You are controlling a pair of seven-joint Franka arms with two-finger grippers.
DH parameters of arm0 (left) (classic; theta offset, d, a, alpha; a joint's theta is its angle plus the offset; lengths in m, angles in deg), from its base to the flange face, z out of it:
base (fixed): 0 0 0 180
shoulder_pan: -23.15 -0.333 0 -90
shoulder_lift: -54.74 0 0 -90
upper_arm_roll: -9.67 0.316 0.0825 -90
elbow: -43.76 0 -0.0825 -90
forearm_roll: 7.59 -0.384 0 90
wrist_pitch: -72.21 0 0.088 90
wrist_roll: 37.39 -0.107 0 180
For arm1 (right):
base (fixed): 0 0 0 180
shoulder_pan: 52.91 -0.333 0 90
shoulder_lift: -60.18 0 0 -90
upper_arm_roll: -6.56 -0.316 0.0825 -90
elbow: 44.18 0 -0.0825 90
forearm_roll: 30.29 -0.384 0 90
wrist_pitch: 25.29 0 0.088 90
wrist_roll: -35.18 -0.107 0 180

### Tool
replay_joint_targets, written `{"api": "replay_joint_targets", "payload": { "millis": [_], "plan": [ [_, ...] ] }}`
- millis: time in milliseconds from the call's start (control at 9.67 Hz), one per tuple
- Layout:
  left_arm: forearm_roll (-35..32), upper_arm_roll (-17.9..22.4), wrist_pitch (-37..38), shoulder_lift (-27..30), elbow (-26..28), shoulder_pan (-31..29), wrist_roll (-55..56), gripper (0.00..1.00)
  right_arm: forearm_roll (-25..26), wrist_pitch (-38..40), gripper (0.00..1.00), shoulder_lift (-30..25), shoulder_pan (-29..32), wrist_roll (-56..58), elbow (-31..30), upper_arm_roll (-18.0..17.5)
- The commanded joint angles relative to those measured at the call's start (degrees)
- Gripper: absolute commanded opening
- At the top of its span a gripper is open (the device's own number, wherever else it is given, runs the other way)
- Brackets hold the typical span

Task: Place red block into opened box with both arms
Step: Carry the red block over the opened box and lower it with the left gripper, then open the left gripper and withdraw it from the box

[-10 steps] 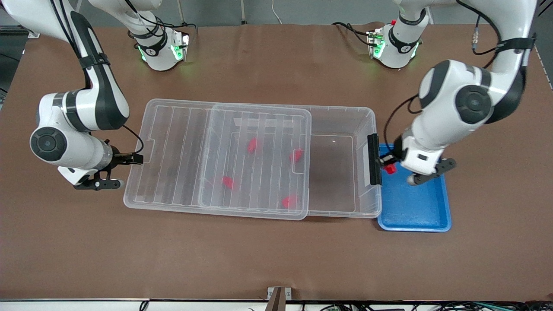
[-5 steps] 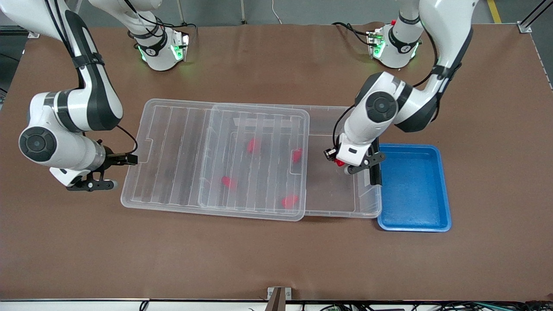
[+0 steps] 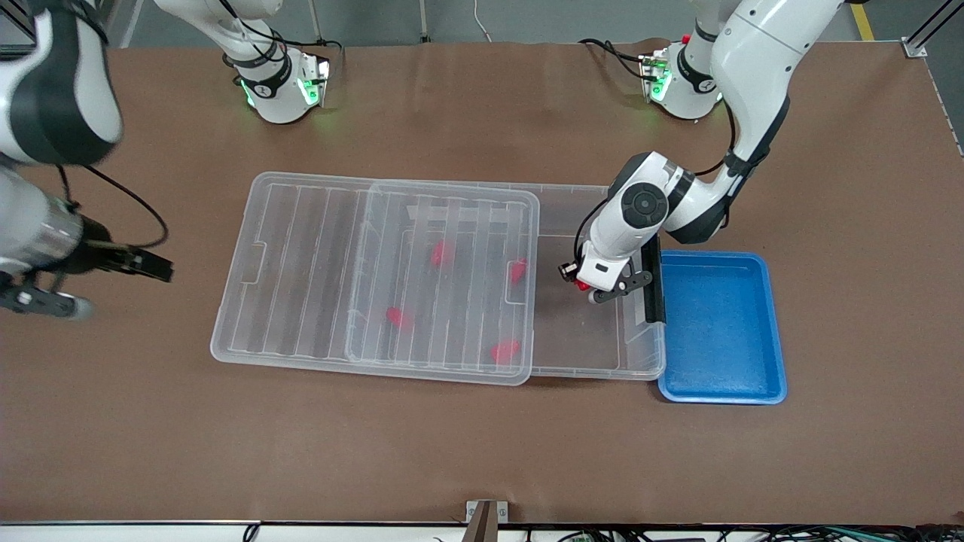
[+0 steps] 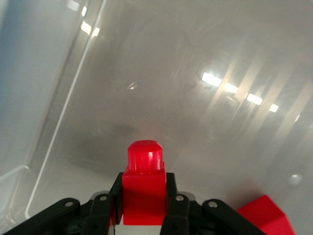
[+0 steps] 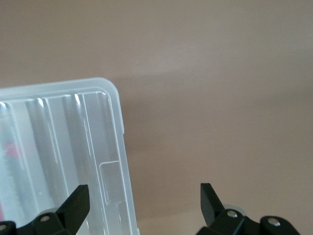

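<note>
My left gripper [image 3: 584,286] is shut on the red block [image 3: 581,286] and hangs low over the uncovered end of the clear box [image 3: 587,372]. In the left wrist view the red block [image 4: 144,182] sits upright between the black fingers [image 4: 172,196], over the box's cloudy floor. The ribbed clear lid [image 3: 316,263] lies slid toward the right arm's end and covers most of the box. My right gripper [image 3: 41,302] is open over bare table, clear of the lid's edge. The right wrist view shows the lid's corner [image 5: 105,122] beside the open right gripper [image 5: 144,196].
Several more red blocks [image 3: 440,254] lie in the box under the lid; one [image 4: 266,215] shows in the left wrist view. A black latch [image 3: 652,282] stands at the box's end, with an empty blue tray [image 3: 719,331] next to it.
The left arm carried the red block from over the blue tray, past the latch, to over the box's uncovered end. The right gripper drew away from the lid toward the table's end.
</note>
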Motion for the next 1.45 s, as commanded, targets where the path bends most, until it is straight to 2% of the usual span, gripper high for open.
{"api": "replay_joint_targets", "payload": {
  "millis": [0,103,207,310,414,621,724,828,1138,1345],
  "plan": [
    [-3.28,0.01,-1.36,-2.24,-0.13,-0.47,0.28,0.48,-3.30,3.86,1.00,-7.70,3.14,-0.08,-1.81,0.38],
    [-3.29,-0.08,-1.02,-1.98,-1.27,-0.73,0.19,0.98,-5.84,6.76,1.00,-9.73,3.94,0.80,-1.81,2.03],
    [-3.29,-0.16,-0.06,-1.46,-3.10,-0.65,0.19,1.00,-6.22,8.97,1.00,-11.23,3.78,4.37,-1.81,3.26],
    [-3.11,-0.25,5.44,0.64,-6.43,-0.56,0.45,1.00,-6.22,10.47,1.00,-11.50,3.95,6.58,-1.90,3.62],
    [-2.68,-0.34,13.58,2.92,-11.51,-0.74,0.45,1.00,-6.22,10.40,1.00,-11.42,4.04,7.04,-1.82,4.24],
    [-2.32,-0.60,31.59,4.08,-25.29,-0.56,-0.07,1.00,-6.31,9.70,1.00,-11.15,3.86,7.05,-1.64,4.24],
    [-2.49,-1.13,38.03,4.17,-31.28,-1.17,-1.21,1.00,-6.31,9.69,1.00,-11.15,3.86,7.05,-1.64,4.24],
    [-2.84,-0.87,41.40,5.13,-34.82,-1.61,-5.92,1.00,-6.31,9.69,1.00,-11.15,3.86,7.05,-1.64,4.24],
    [-3.11,-1.13,46.00,11.27,-37.75,-10.55,-22.35,1.00,-6.31,9.78,1.00,-11.15,3.95,7.05,-1.73,4.24],
    [-2.59,-1.05,49.42,14.18,-39.23,-14.26,-27.31,1.00,-6.31,9.78,1.00,-11.15,3.95,7.05,-1.73,4.24]
  ]
}}
